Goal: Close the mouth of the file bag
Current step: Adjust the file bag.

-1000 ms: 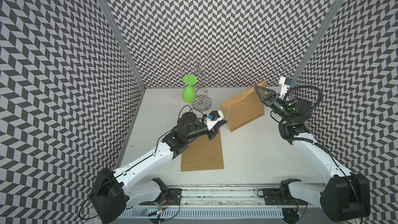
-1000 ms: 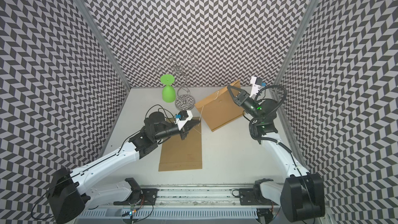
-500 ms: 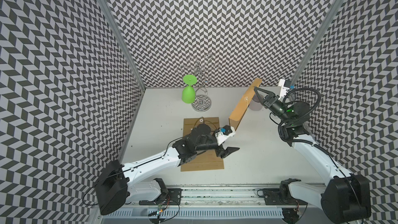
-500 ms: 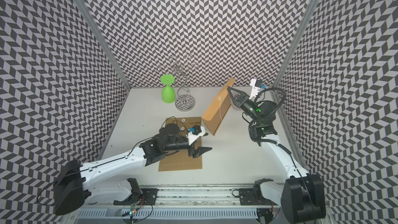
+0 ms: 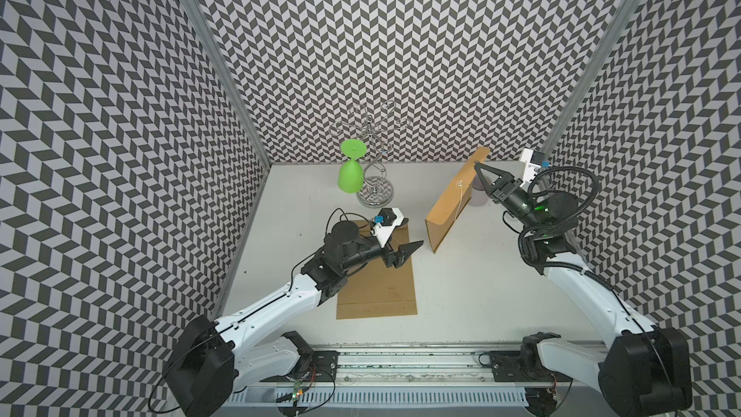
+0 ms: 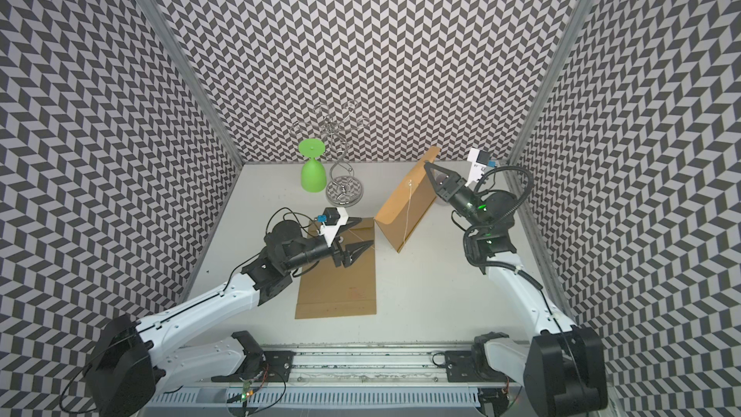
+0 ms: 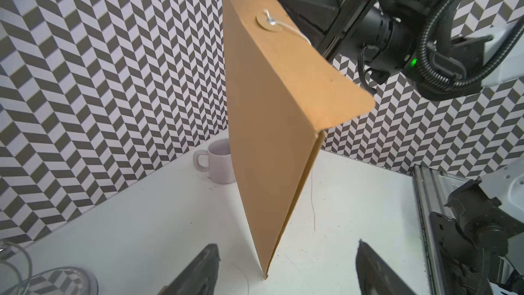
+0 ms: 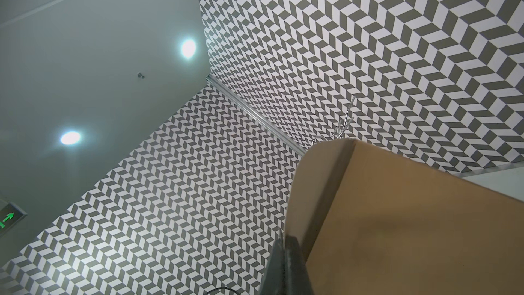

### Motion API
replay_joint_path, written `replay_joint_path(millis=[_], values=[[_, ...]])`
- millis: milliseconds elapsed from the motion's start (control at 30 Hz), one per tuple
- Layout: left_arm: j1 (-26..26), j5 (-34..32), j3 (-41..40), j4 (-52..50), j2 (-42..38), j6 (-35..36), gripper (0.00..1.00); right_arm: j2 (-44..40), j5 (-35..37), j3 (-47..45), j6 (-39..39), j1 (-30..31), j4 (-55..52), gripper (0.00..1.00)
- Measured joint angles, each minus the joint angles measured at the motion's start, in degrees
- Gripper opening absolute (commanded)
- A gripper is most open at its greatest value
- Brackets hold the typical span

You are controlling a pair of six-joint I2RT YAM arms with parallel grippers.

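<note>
R arm first: right gripper [image 5: 477, 164] is clamped hard on the top corner of the file bag [image 5: 448, 204]. It holds the bag up on edge, tilted, with the low corner down at the table [image 5: 461, 294]. The left gripper [image 5: 413, 232] is spread wide w/ nothing in it, hovering over the far end of a 2nd brown envelope [image 5: 377, 290] lying flat. From the left gripper the file bag sits at approx 1 o'clock in both top views, near but apart. In the left wrist view its low corner shows btwn the two fingers [image 7: 204, 265]. The flap [image 7: 297, 61] is bent over and not tied. A white string [image 7: 312, 194] dangles from the button [image 7: 268, 19]. A mug [image 5: 478, 196] stands at the bag's 3 o'clock, partly hidden.
</note>
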Motion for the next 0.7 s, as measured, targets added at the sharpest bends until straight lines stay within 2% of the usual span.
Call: replay_joint_path(millis=[167,367,467,633,700], values=[[-3.0,-2.8,0.2,5.1,2.5,1.5,0.67,0.0,0.0,0.0,0.8,0.0,0.1,0.00],[-3.7,-8.2,1.2,11.0,6.5,1.2,0.49,0.0,0.0,0.0,1.5,0.0,0.2,0.00],[-3.7,-10.4,1.6,12.8,8.3,0.9,0.36,0.0,0.0,0.0,1.9,0.0,0.6,0.00],[-3.7,-11.8,2.8,15.3,9.5,1.5,0.00,0.0,0.2,0.0,1.8,0.0,0.6,0.02],[-3.7,-11.8,3.1,15.6,9.2,2.4,0.00,0.0,0.6,0.0,1.7,0.0,0.5,0.08]])
